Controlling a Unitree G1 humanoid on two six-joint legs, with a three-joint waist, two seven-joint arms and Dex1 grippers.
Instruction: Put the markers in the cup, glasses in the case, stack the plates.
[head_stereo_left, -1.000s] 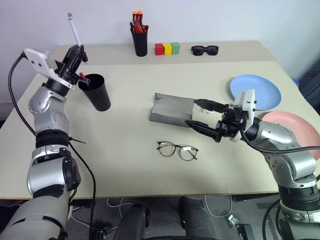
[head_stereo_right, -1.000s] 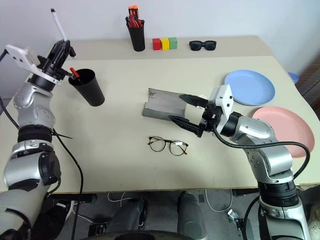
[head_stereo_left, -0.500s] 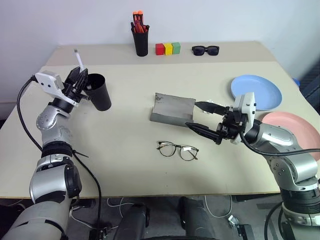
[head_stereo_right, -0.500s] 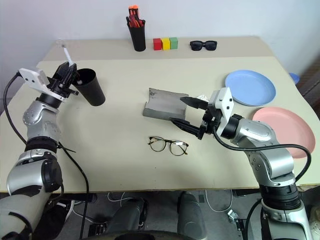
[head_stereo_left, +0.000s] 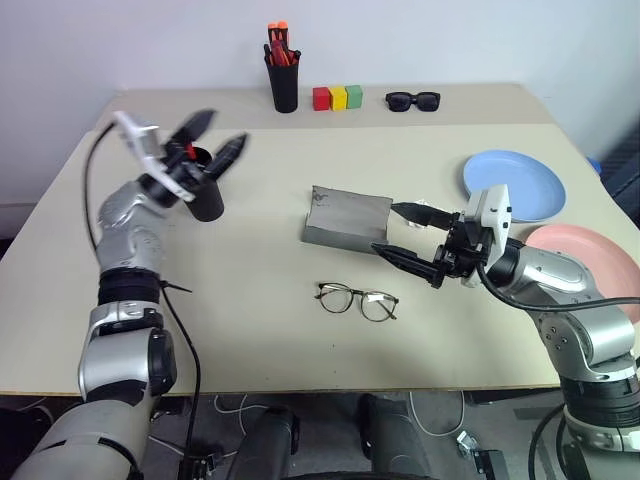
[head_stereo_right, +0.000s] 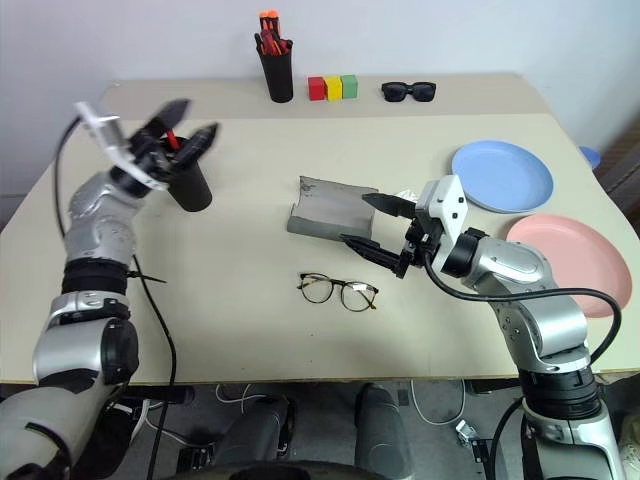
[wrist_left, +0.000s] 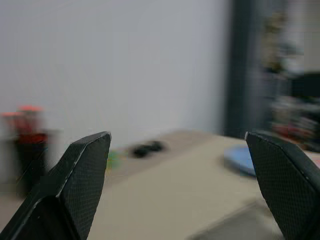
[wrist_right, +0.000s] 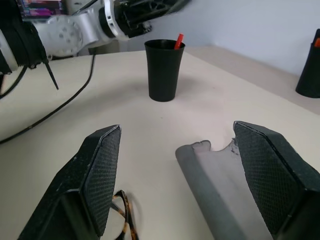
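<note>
Left gripper (head_stereo_left: 212, 142) swung over the black cup (head_stereo_left: 205, 195) and spread, white marker gone, perhaps inside beside one red-capped marker (wrist_right: 177, 41), right gripper (head_stereo_left: 408, 235) open above grey case (head_stereo_left: 345, 218), eyeglasses (head_stereo_left: 356, 299) near, two plates (head_stereo_left: 515, 180) apart.

Motion-blurred left claw (head_stereo_left: 213, 140) above cup (head_stereo_left: 205, 196)

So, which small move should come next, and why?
Probably the left gripper should move down to the open grey case, while the right gripper stays about where it is. The glasses lie outside the case, and the open left gripper holds nothing above the cup.
</note>
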